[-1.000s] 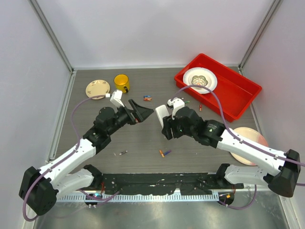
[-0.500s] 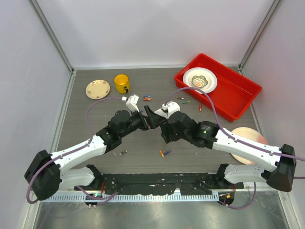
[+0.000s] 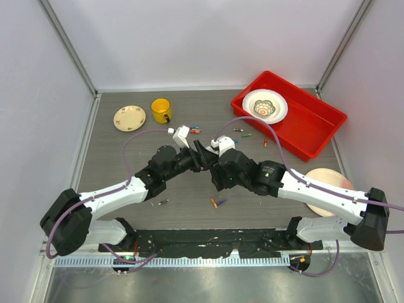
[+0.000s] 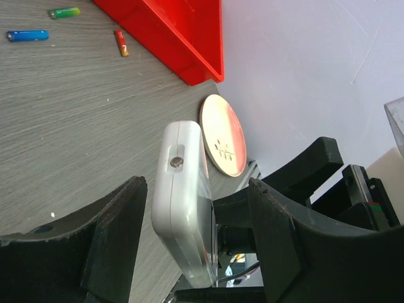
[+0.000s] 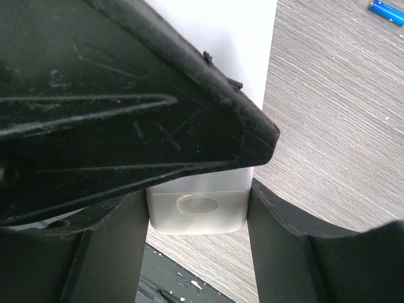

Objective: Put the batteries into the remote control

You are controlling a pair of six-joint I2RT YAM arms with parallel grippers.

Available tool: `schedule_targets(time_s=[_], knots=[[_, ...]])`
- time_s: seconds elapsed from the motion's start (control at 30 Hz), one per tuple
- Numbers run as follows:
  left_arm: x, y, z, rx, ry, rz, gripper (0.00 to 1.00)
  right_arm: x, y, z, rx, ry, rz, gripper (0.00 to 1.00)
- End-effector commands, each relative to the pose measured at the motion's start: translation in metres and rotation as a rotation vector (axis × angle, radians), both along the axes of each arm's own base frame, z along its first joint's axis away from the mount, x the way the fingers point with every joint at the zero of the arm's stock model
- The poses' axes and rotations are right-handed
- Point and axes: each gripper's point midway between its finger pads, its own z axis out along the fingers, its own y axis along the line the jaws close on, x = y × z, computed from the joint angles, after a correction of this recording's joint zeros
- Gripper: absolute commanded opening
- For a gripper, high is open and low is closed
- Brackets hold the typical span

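remote control [image 4: 183, 208] sits at mid-table between the 2 arms, turned edge-on in the left wrist view. whether it touches the table [image 3: 126, 170] i cannot tell. the right gripper [image 5: 197, 192] is clamped on it, both fingers pressed against its sides near a rounded end that bears a small round mark. the left gripper [image 4: 197, 189] straddles the same remote with its jaws apart: 1 finger is just beside the casing and the other stands off with a clear gap, so it grasps nothing. from above the 2 grippers meet tip to tip and hide most of the remote.

batteries [image 3: 218, 202] lie loose on the table: an orange and a purple one near the arms' bases, a dark one to their left, and several more beyond the grippers toward the red tray [image 3: 315, 129]. a white bowl [image 3: 264, 105] sits in that tray. a yellow cup [image 3: 161, 110] and a small plate [image 3: 129, 117] stand at the far left, well apart from the grippers.
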Motion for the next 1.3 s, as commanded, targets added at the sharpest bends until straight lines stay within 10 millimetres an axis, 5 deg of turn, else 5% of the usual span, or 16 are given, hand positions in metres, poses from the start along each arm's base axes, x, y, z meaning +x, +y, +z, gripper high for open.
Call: schedule_targets(time_s=[0.0, 0.1, 0.23, 0.4, 0.5, 0.53, 0.6, 0.67, 0.7, 0.73, 0.83, 1.27], knots=[[-0.006, -0.006, 0.023, -0.092, -0.062, -0.032, 0.68, 0.01, 0.013, 0.032, 0.093, -0.063, -0.027, 0.01], [-0.011, -0.007, 0.019, -0.103, -0.061, -0.046, 0.65, 0.01, 0.013, 0.031, 0.091, -0.062, -0.029, 0.01], [-0.015, -0.006, 0.004, -0.081, -0.037, -0.05, 0.45, 0.01, 0.013, 0.028, 0.089, -0.06, -0.027, 0.01], [-0.016, -0.006, -0.001, -0.082, -0.033, -0.042, 0.43, 0.01, 0.012, 0.026, 0.087, -0.057, -0.029, 0.01], [-0.014, -0.007, -0.001, -0.076, -0.038, -0.044, 0.27, 0.01, 0.012, 0.026, 0.088, -0.055, -0.031, 0.01], [-0.013, -0.008, 0.0, -0.078, -0.041, -0.042, 0.15, 0.01, 0.012, 0.026, 0.088, -0.057, -0.03, 0.01], [-0.013, -0.009, -0.001, -0.072, -0.039, -0.041, 0.09, 0.01, 0.012, 0.026, 0.087, -0.058, -0.031, 0.01], [-0.01, -0.009, -0.002, -0.071, -0.034, -0.032, 0.13, 0.008, 0.012, 0.025, 0.088, -0.052, -0.028, 0.01], [-0.01, -0.008, -0.001, -0.072, -0.033, -0.028, 0.2, 0.008, 0.012, 0.025, 0.088, -0.052, -0.026, 0.01], [-0.009, -0.009, -0.001, -0.073, -0.032, -0.025, 0.37, 0.008, 0.011, 0.024, 0.087, -0.05, -0.029, 0.01], [-0.008, -0.01, 0.001, -0.075, -0.037, -0.025, 0.52, 0.008, 0.011, 0.024, 0.088, -0.049, -0.028, 0.01], [-0.001, -0.005, 0.02, -0.119, -0.088, 0.021, 0.55, 0.006, 0.012, 0.022, 0.092, -0.041, -0.022, 0.01]])
